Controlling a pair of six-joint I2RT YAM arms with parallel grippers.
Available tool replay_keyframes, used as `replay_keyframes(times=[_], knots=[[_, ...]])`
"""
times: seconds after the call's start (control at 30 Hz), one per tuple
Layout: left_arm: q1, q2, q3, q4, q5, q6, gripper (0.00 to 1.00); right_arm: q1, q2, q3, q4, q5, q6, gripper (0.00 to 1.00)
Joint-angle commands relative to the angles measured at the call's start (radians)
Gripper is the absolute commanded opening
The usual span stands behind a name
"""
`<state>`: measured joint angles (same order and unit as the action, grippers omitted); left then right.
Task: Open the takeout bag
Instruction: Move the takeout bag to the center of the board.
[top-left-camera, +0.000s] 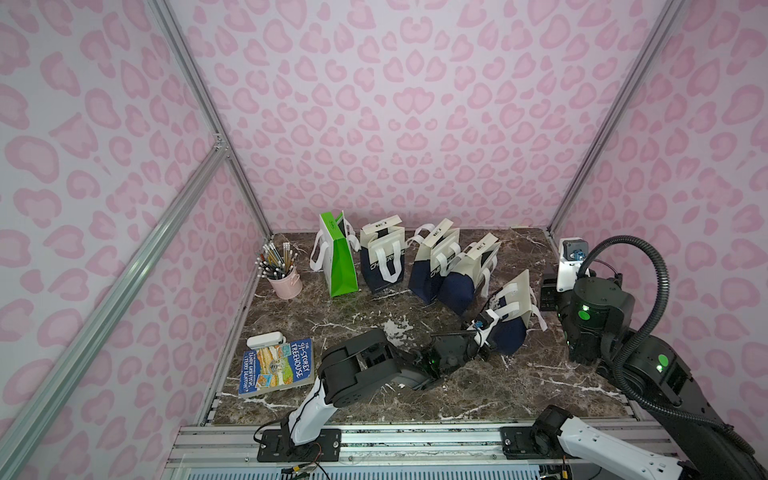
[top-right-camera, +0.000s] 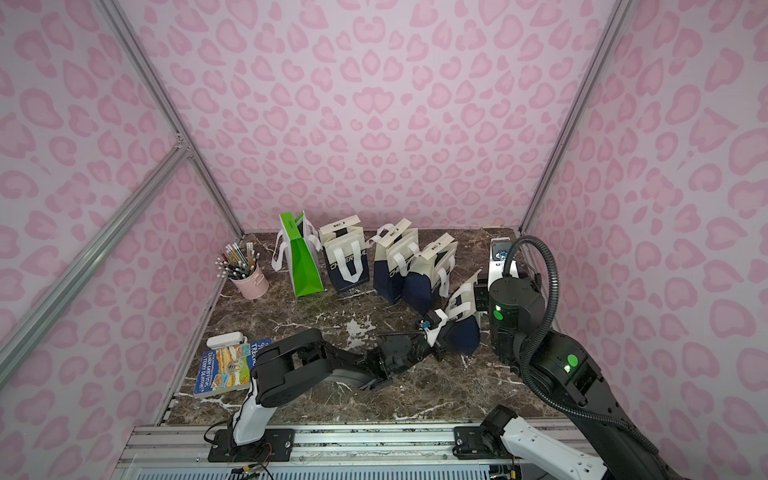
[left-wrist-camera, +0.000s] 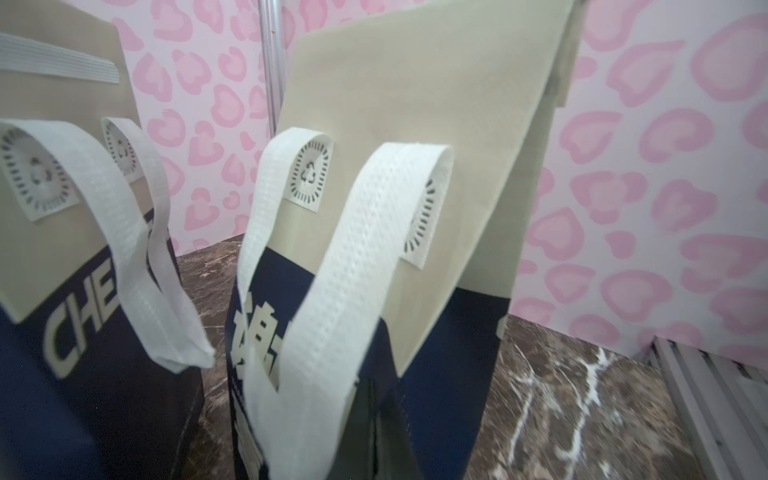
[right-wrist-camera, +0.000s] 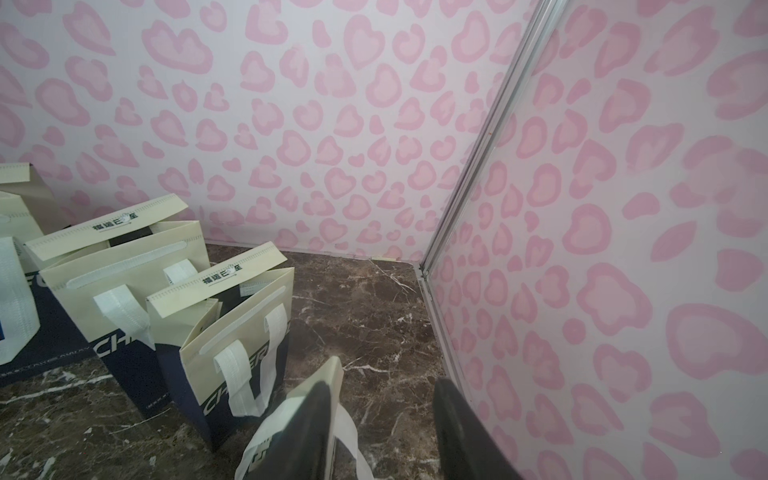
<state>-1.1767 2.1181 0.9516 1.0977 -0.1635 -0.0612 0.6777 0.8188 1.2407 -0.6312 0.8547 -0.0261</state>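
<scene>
The takeout bag (top-left-camera: 515, 307) (top-right-camera: 461, 334), beige on top and navy below with white handles, leans at the right of the marble table, its flap folded shut. My left gripper (top-left-camera: 484, 336) (top-right-camera: 435, 332) is low at its near side, jaws shut on the bag's navy lower front (left-wrist-camera: 440, 374) beside the hanging white handle (left-wrist-camera: 332, 332). The right gripper (top-left-camera: 548, 293) (right-wrist-camera: 386, 432) hangs open at the bag's top edge (right-wrist-camera: 332, 370). One of its fingers (right-wrist-camera: 311, 432) lies over the beige flap; the other is clear of the bag, toward the right wall.
Three more beige-navy bags (top-left-camera: 382, 262) (top-left-camera: 432, 266) (top-left-camera: 465, 274) and a green bag (top-left-camera: 338, 257) stand in a row behind. A pink pencil cup (top-left-camera: 284, 274) sits back left, a book (top-left-camera: 276, 368) front left. The right wall's metal post (right-wrist-camera: 478, 208) is close.
</scene>
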Motion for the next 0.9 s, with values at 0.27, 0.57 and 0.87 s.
replay_keyframes(times=[0.27,0.57,0.87], knots=[[-0.013,-0.203,-0.276,0.041,-0.099,-0.002,0.11,0.000,0.039,-0.080,0.132,-0.120,-0.007,0.53],[-0.033,-0.351,-0.380,-0.009,-0.149,-0.013,0.65,-0.007,0.037,-0.082,0.150,-0.133,-0.055,0.65],[-0.190,-0.565,-0.505,-0.162,-0.208,-0.064,0.63,-0.030,-0.002,-0.099,0.122,-0.149,-0.060,0.68]])
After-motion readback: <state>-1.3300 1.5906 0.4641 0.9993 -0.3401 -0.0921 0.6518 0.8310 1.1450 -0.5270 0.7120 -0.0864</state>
